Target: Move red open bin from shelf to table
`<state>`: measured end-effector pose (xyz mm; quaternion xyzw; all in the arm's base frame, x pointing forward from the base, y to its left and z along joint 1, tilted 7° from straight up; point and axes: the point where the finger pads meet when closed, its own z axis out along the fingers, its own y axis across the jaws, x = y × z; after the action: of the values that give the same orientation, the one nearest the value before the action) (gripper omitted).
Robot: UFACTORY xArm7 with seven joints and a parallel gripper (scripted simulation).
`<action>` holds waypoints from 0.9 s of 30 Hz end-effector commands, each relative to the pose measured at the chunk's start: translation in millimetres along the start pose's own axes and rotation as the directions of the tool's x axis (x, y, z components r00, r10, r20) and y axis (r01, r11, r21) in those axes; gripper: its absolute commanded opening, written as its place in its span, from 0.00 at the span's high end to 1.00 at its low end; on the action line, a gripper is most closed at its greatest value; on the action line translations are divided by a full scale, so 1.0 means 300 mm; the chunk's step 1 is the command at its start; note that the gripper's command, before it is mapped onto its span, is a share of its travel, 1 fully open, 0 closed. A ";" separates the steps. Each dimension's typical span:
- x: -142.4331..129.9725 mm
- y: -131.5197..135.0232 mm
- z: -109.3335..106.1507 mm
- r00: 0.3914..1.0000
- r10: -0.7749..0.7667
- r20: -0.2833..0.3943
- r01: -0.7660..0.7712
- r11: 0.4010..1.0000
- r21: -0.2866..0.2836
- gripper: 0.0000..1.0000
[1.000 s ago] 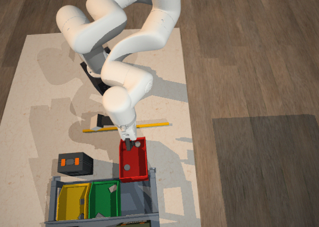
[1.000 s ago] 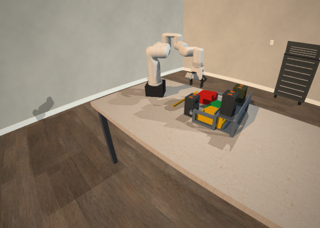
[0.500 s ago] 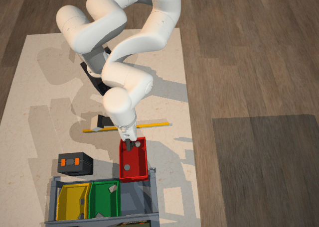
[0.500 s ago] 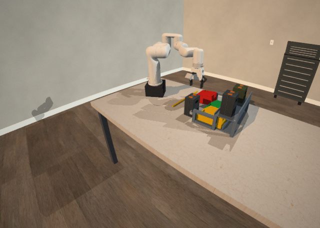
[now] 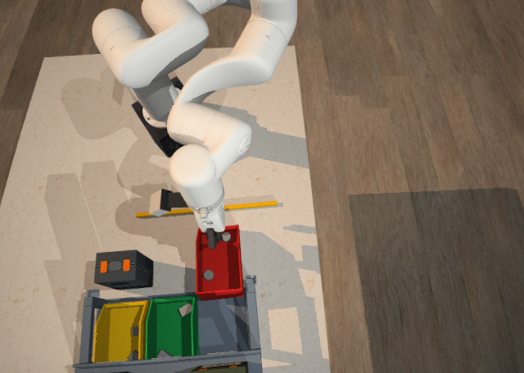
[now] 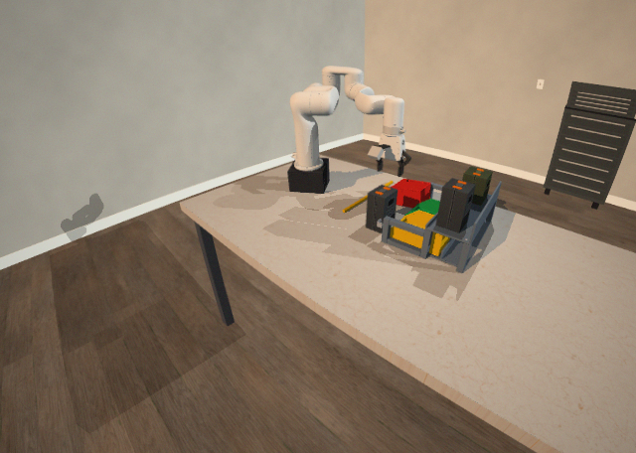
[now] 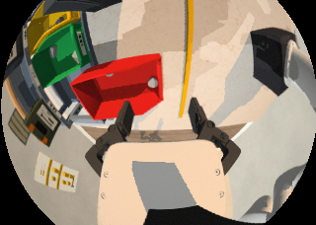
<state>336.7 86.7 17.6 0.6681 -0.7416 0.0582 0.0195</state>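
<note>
The red bin [image 5: 219, 261] [image 6: 410, 193] [image 7: 120, 89] stands upright and looks level in front of the shelf [image 5: 252, 318] [image 6: 482, 223]. Two round grey parts are visible in it. Its shelf-side end overlaps the shelf's front edge in the top view; whether they touch cannot be told. The gripper [image 5: 214, 239] [image 6: 390, 170] [image 7: 161, 103] is open and empty, above the bin's end away from the shelf. The green bin [image 5: 171, 330] [image 6: 430, 207] [image 7: 59, 67] and yellow bin [image 5: 116, 326] [image 6: 405, 234] [image 7: 44, 30] sit side by side on the shelf, with parts inside.
A dark case [image 5: 116, 271] [image 6: 379, 212] stands on the table [image 5: 25, 234] before the yellow bin's side. A yellow strip [image 5: 254, 205] [image 6: 359, 202] [image 7: 189, 28] lies between arm base and red bin. Another dark case [image 6: 454, 207] and an olive case [image 6: 477, 181] stand on the shelf's upper level.
</note>
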 end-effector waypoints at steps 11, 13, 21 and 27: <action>-0.001 -0.002 0.003 1.000 0.000 0.002 0.000 1.000 0.002 0.00; -0.001 -0.002 0.003 1.000 0.000 0.002 0.000 1.000 0.003 0.67; -0.001 -0.002 0.003 1.000 0.000 0.002 0.000 1.000 0.003 0.67; -0.001 -0.002 0.003 1.000 0.000 0.002 0.000 1.000 0.003 0.67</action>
<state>336.7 86.5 15.7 0.6681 -0.7416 0.0581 0.0196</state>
